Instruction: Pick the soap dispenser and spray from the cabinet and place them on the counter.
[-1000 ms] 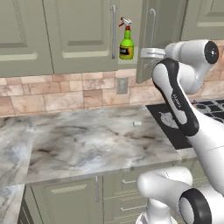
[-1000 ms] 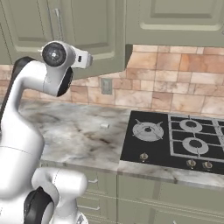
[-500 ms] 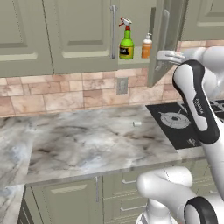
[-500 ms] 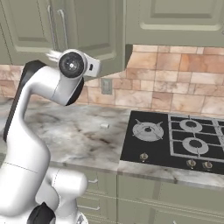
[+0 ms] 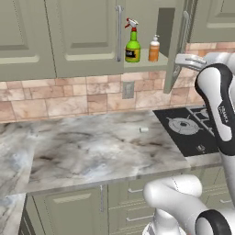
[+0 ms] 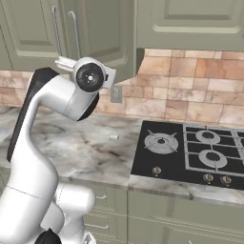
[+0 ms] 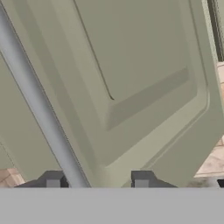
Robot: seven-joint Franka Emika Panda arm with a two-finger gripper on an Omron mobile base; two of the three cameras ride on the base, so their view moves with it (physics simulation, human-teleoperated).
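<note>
— Cabinet door first, then: what was the gripper doing there?

— Its two fingertips stood apart on either side of the door's long bar handle, jaws spread, with the bar running down between them. Whether the pads touched the bar, I could not tell.

— Had the door moved since a second before?

— Yes. A second earlier it hid the right part of the shelf; by this moment it had swung well out, edge-on toward me, and the arm's elbow had shifted right with it.

— And the bottles?

— The spray stood upright on the open shelf, and the soap dispenser stood just beside it on the right. The dispenser had been hidden a second before.

— Anything on the counter?

— A small pale object lay near the black stovetop.
</note>
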